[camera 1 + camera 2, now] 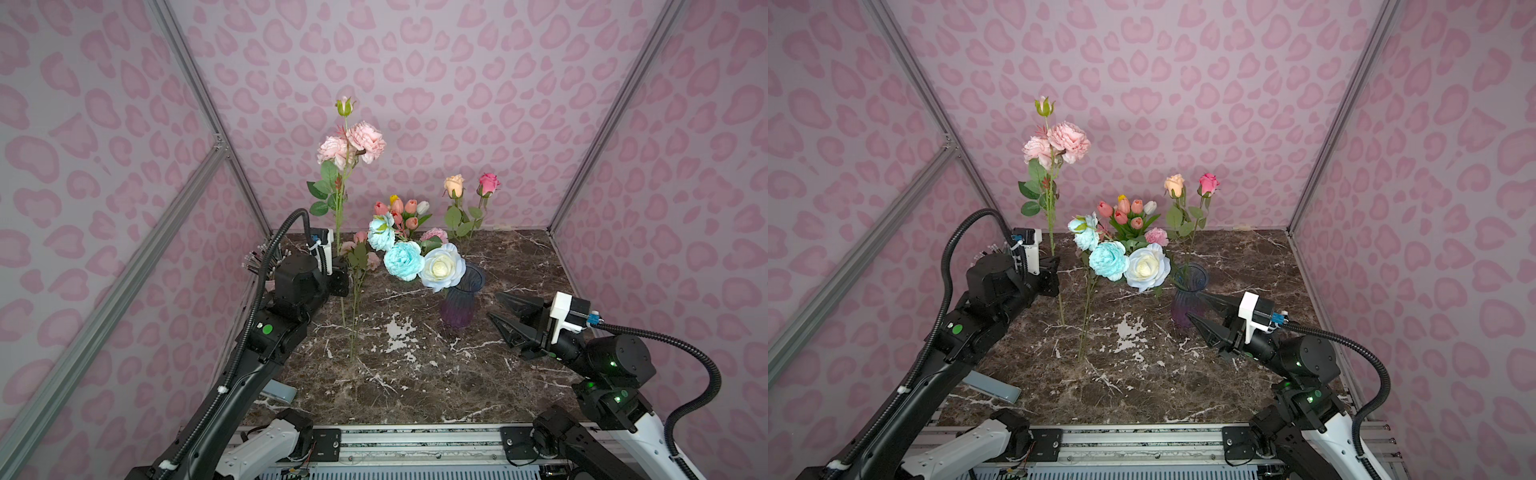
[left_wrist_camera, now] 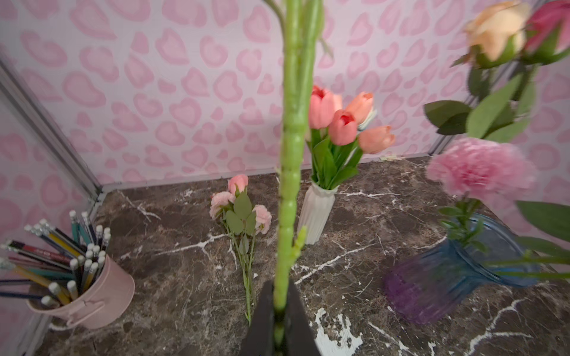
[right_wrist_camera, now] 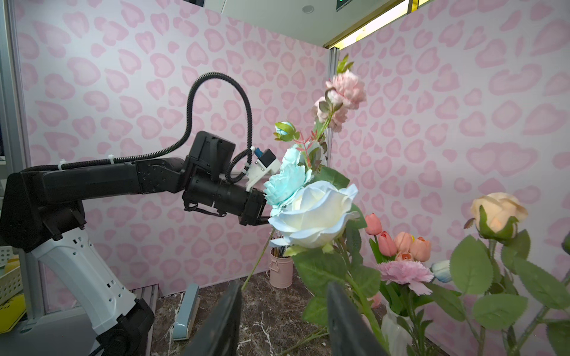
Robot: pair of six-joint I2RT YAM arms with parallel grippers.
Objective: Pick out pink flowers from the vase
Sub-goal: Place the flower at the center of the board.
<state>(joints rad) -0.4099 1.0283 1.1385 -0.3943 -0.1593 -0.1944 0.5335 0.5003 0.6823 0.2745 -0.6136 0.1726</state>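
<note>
The left gripper (image 2: 279,305) clamps the pink peony stem (image 2: 290,148) upright, clear of the vase (image 1: 459,309) — the right gripper (image 1: 494,305), jaws apart and empty, sits beside it, probably to steady it.

Green stem (image 2: 289,154) cut off at edge (blooms unseen), vase (image 2: 431,283) blurred

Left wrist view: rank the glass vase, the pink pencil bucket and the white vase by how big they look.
1. glass vase
2. pink pencil bucket
3. white vase, which stands farther back, so its true size is unsure
</note>
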